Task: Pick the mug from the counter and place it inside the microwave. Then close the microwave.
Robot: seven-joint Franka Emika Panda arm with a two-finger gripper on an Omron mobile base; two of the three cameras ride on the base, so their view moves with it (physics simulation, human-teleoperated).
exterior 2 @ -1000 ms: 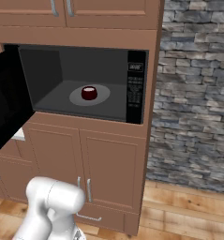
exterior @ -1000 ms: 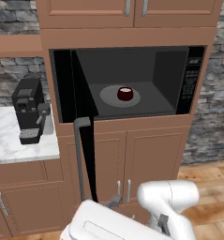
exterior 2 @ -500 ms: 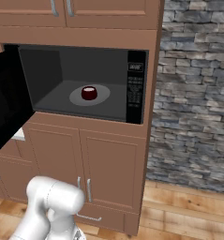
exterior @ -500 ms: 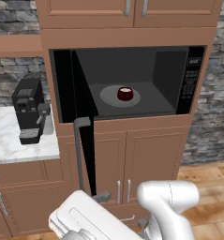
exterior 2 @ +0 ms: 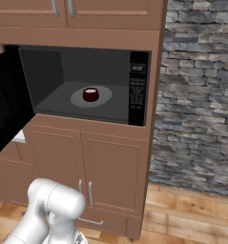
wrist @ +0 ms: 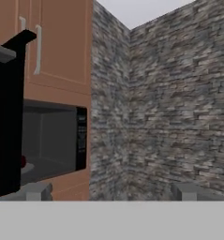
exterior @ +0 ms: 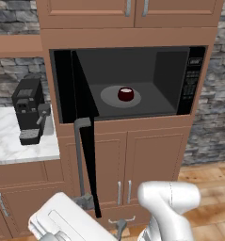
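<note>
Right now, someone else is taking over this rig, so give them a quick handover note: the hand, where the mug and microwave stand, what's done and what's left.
Hand: open, holding nothing, its fingertips spread wide in the hand view, low beside the open door.
Mug: inside the microwave, on the round turntable, upright.
Microwave door: swung wide open to the left, its grey bar handle facing the room.
Counter: left of the microwave, with the black coffee machine on it.
Done: mug picked and placed.
Left: push the door shut.
</note>
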